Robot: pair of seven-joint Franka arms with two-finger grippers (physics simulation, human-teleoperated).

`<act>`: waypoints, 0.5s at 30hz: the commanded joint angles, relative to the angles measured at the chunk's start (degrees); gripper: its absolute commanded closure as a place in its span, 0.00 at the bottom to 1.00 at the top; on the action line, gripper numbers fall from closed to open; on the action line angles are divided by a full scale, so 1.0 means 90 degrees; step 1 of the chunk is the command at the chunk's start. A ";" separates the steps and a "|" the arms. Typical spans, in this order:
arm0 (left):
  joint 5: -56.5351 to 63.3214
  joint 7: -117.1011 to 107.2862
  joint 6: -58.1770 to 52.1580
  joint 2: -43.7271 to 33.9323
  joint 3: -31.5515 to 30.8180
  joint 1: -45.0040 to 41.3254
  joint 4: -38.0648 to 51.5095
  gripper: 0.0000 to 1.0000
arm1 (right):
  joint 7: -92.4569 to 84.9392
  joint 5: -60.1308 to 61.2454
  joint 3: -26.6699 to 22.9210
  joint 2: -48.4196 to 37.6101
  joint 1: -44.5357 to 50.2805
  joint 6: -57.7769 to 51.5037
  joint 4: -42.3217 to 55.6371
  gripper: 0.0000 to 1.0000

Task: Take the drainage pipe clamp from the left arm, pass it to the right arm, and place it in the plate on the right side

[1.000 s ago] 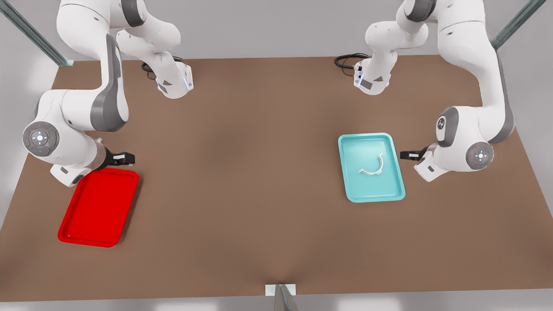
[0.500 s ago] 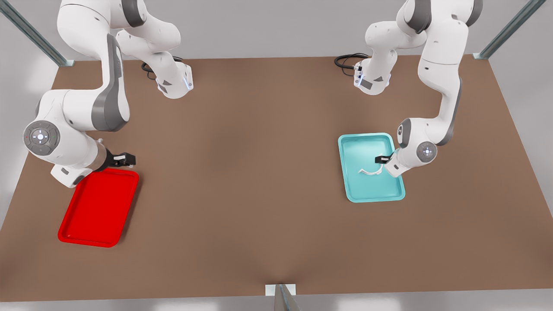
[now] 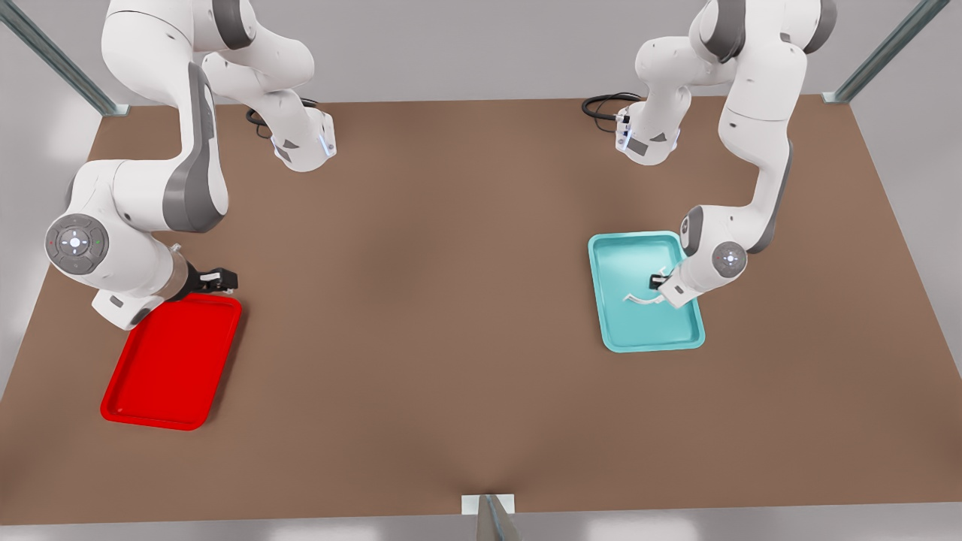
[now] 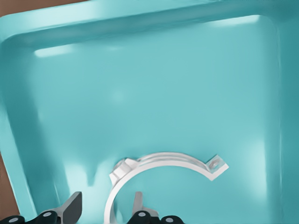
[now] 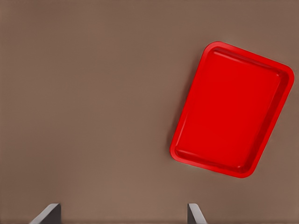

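Note:
The white half-ring drainage pipe clamp (image 3: 643,298) lies in the teal tray (image 3: 630,254) on the front view's right. My left gripper (image 3: 657,283) hangs low over that tray at the clamp's far end. In the left wrist view the clamp (image 4: 164,160) curves between the spread fingers (image 4: 73,207) of the left gripper (image 4: 105,208), which is open and not clamped on it. The red plate (image 3: 171,362) sits on the front view's left. My right gripper (image 3: 224,279) waits open just beyond its far corner. The plate (image 5: 231,112) is bare in the right wrist view.
Both trays rest on a brown table (image 3: 421,300). The two arm bases and black cables (image 3: 605,105) stand along the far edge. A small metal bracket (image 3: 488,511) sits at the middle of the near edge.
My left arm swung in from beside the teal tray and came down over the clamp. The right arm barely shifted.

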 commanded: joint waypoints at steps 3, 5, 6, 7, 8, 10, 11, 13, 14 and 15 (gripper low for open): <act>-0.0001 -0.1111 0.0087 0.0034 -0.0002 0.0005 0.0012 0.36 | -0.0046 0.0011 -0.0002 0.0005 0.0010 0.0012 0.0003 0.00; 0.0009 -0.1111 0.0106 0.0034 -0.0002 0.0005 0.0012 0.46 | -0.0046 0.0010 -0.0002 0.0005 0.0001 0.0012 0.0003 0.00; 0.0009 -0.1111 0.0106 0.0034 -0.0002 -0.0004 0.0012 0.49 | -0.0046 0.0011 -0.0002 0.0005 -0.0009 0.0012 0.0003 0.00; 0.0009 -0.1111 0.0106 0.0025 -0.0002 -0.0004 0.0021 0.49 | -0.0046 0.0020 -0.0002 0.0005 0.0001 0.0012 0.0003 0.00; 0.0009 -0.1111 0.0106 0.0025 -0.0002 -0.0004 0.0021 0.49 | -0.0046 0.0040 -0.0002 0.0005 -0.0009 0.0012 0.0003 0.00; 0.0009 -0.1111 0.0106 0.0025 -0.0002 -0.0004 0.0031 0.49 | -0.0046 0.0040 -0.0002 0.0005 -0.0009 0.0012 0.0003 0.00; -0.0001 -0.1111 0.0116 0.0025 -0.0002 -0.0004 0.0031 0.49 | -0.0046 0.0030 -0.0002 0.0005 -0.0009 0.0012 0.0003 0.00; -0.0060 -0.1102 0.0302 0.0034 -0.0002 -0.0004 0.0060 0.49 | -0.0046 0.0030 -0.0002 0.0005 0.0001 0.0012 0.0003 0.00; -0.0060 -0.1092 0.0302 0.0034 -0.0012 -0.0004 0.0060 0.49 | -0.0046 0.0040 -0.0002 0.0015 -0.0009 0.0012 0.0003 0.00; -0.0060 -0.1092 0.0302 0.0044 -0.0002 -0.0004 0.0060 0.49 | -0.0046 0.0030 -0.0002 0.0015 0.0001 0.0012 0.0003 0.00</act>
